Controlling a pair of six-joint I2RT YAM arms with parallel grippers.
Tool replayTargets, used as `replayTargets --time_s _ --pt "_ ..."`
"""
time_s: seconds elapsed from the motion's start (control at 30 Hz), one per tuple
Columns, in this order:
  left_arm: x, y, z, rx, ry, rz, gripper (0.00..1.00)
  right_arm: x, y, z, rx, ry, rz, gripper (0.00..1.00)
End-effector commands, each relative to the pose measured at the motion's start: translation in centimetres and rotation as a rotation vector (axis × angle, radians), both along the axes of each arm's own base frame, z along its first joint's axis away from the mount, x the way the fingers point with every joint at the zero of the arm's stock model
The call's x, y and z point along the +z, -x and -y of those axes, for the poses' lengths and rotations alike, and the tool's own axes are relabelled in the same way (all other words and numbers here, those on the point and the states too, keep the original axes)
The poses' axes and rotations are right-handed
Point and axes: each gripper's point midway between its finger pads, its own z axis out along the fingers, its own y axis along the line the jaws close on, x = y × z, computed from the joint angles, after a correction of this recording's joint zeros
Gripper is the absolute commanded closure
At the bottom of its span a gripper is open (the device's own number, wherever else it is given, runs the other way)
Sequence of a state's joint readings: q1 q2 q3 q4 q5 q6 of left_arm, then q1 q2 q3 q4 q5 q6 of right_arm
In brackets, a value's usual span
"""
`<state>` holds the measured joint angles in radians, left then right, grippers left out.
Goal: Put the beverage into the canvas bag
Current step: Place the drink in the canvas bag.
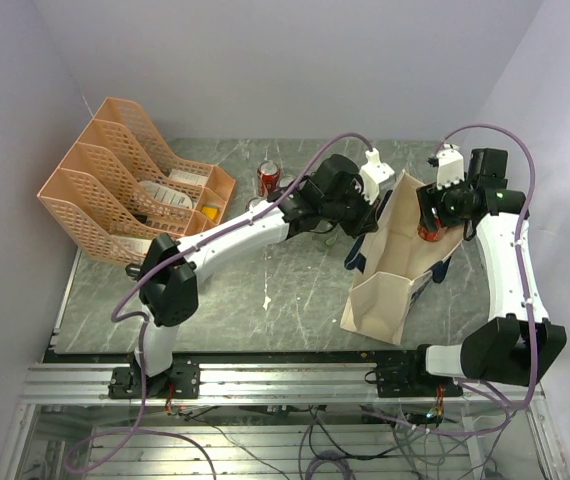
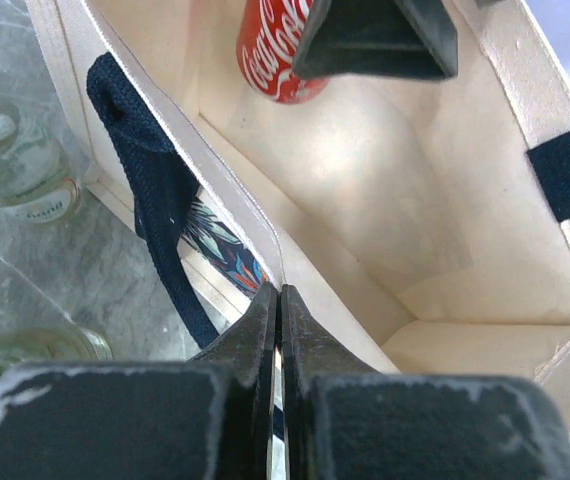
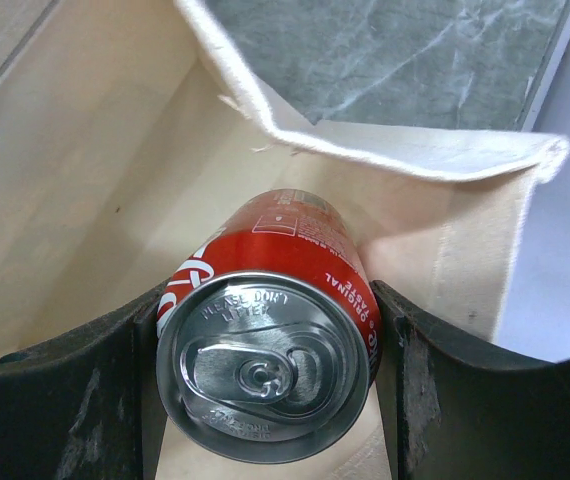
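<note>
The left claw [image 1: 363, 228] is pinched fully closed on the near rim of the canvas bag [image 1: 390, 290], with the cloth edge caught between its two fingers [image 2: 255, 330]. At the far left of the grey marbled table [image 1: 265, 290] stand the orange file trays [image 1: 115, 190]. To their right, a second red can [image 1: 268, 178] stands upright near the table's back edge, with clear glass bottles [image 2: 15, 160] close by, outside the bag. Right of centre is the cream bag, its mouth open and a navy handle [image 2: 155, 200] hanging down its outer wall. Furthest right, the right claw [image 1: 430, 228] grips a red cola can [image 3: 265, 300] by its sides, jaws set wide around it. The can is tilted and sits inside the bag's mouth, between the cloth walls. Whether it touches the bottom cannot be told.
</note>
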<state>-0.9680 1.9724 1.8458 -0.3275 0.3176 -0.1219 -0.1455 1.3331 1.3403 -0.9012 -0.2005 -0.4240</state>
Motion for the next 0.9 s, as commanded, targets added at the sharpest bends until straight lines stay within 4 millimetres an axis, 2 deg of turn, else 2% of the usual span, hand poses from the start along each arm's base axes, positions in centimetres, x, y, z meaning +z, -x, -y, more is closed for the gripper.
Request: replayTargets --time_s 0.0,0.13,0.3,0.37,0.67,0.87 --pt "0.5 2.3 -1.8 -0.081 -0.032 0.014 0.93 2.5 0.2 0.7 -0.022 0.049 0.088 0.80" --pt "-0.1 2.2 -1.8 -0.085 -0.037 0.022 0.93 2.8 0.3 -1.8 0.076 -0.031 0.118 0.79" --pt "0.3 1.5 -1.4 -0.086 -0.028 0.044 0.93 3.1 0.0 -6.9 0.231 -0.084 0.140 0.79" --pt "0.2 1.3 -1.5 -0.083 -0.023 0.037 0.93 2.9 0.1 -8.1 0.270 -0.083 0.139 0.79" --pt "-0.6 0.7 -2.3 -0.079 -0.014 -0.005 0.93 0.6 -0.1 -8.9 0.360 -0.046 0.134 0.79" --pt "-1.1 -0.6 -3.1 -0.064 -0.015 -0.017 0.93 -1.1 0.0 -9.1 0.404 -0.049 0.161 0.79"
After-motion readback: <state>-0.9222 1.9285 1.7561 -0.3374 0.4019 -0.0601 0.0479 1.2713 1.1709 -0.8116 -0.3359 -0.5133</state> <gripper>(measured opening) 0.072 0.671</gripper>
